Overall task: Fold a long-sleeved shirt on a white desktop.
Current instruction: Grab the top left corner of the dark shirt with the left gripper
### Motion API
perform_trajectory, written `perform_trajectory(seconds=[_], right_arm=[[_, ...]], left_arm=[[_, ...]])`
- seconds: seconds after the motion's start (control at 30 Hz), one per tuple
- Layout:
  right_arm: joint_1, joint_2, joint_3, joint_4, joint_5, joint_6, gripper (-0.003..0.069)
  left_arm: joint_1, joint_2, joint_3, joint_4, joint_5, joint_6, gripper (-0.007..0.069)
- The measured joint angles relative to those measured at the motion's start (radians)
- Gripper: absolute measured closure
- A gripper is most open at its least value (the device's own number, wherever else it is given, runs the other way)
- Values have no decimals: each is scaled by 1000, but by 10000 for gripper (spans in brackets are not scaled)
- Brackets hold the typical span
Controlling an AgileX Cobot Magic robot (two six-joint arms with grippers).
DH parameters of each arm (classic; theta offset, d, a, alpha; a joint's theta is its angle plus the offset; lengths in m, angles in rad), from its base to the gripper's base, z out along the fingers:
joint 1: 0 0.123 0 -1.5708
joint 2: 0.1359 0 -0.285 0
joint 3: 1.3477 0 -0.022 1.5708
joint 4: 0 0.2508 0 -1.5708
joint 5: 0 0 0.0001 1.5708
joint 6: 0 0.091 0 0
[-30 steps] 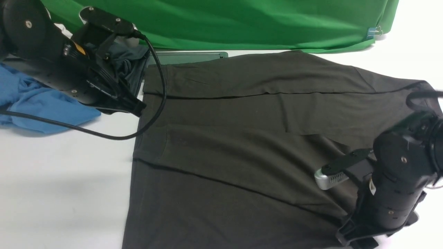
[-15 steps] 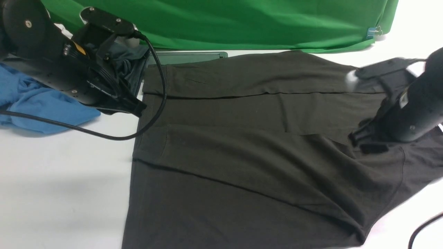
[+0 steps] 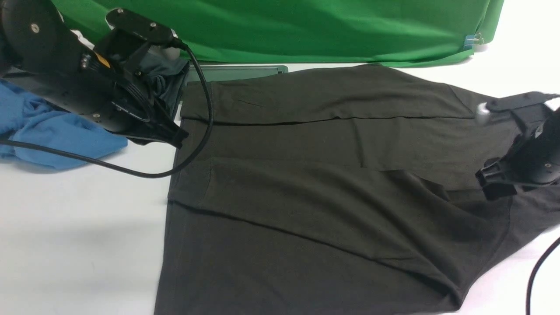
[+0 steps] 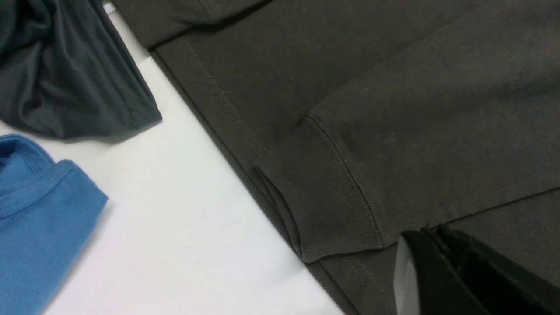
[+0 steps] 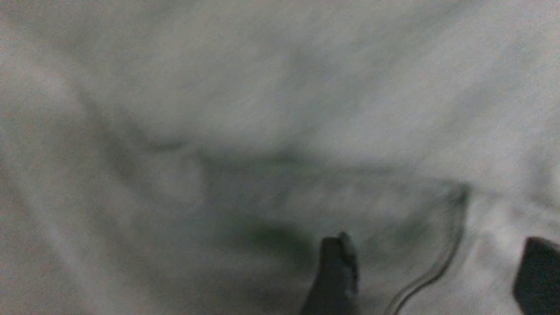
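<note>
The long-sleeved shirt (image 3: 306,183), dark brownish-grey, lies spread on the white desktop (image 3: 78,227) with both sleeves folded across its body. My left gripper (image 3: 177,138) is shut, its tip at the shirt's left edge. In the left wrist view the left gripper (image 4: 431,234) hovers beside a ribbed cuff (image 4: 332,201), with nothing seen between the jaws. My right gripper (image 3: 494,181) hangs over the shirt's right end. The right wrist view is blurred; there the right gripper (image 5: 437,267) stands open over the cloth (image 5: 218,131), holding nothing.
A blue garment (image 3: 48,131) and a charcoal garment (image 3: 164,81) lie at the far left under my left arm. The green backdrop (image 3: 306,26) closes the far side. A black cable (image 3: 131,170) trails over the desktop, and another cable (image 3: 536,271) hangs at the right edge.
My right arm has swung from the shirt's near right corner up and out to its right end, uncovering that corner. The left arm has hardly moved.
</note>
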Motion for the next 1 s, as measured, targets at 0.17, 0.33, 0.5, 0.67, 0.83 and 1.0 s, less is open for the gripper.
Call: perform_trajectory(seconds=[0.17,0.33,0.5,0.67,0.83,1.0], right_arm=[[-27,52,-1,7,-34,6,95],[-31,87,-8,44,-47,6,190],[-31,87,-9,57,-47,6,346],[-31,78,-9,51,-40,6,495],[-31,71,-9,47,-39,5,585],[-31,68,-9,31,-42,4,629]], left_arm=[[0,0,0,-3,-9,2,604],[0,0,0,-7,-9,2,604],[0,0,0,-7,-9,2,604],[0,0,0,-13,-9,2,604],[0,0,0,-26,-11,4,604],[0,0,0,-26,-11,6,604]])
